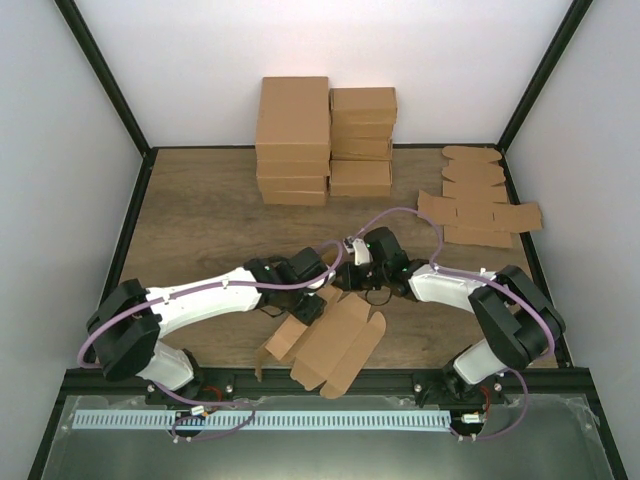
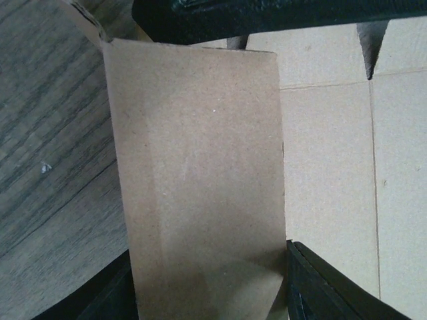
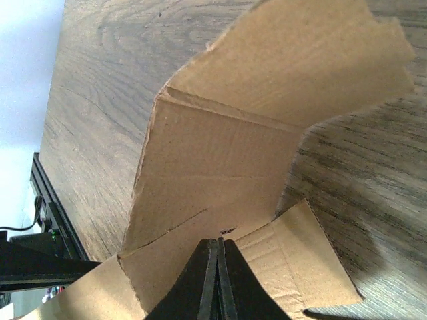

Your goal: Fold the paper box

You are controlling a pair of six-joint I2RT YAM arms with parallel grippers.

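paper box [image 1: 335, 350] mid-fold: R jaws shut, empty, against the card, L jaws spread round a panel, next prob needs creasing it upright.

The paper box [image 1: 335, 350] is matt brown kraft card, faintly ribbed. The bench [image 1: 200, 225] is matt wood-grain.

The wood-grain table [image 1: 200, 220] bears stacked cartons [image 1: 325, 140] at back; flat blanks [image 1: 480, 205] rear right; the paper box [image 1: 335, 350] nearest.
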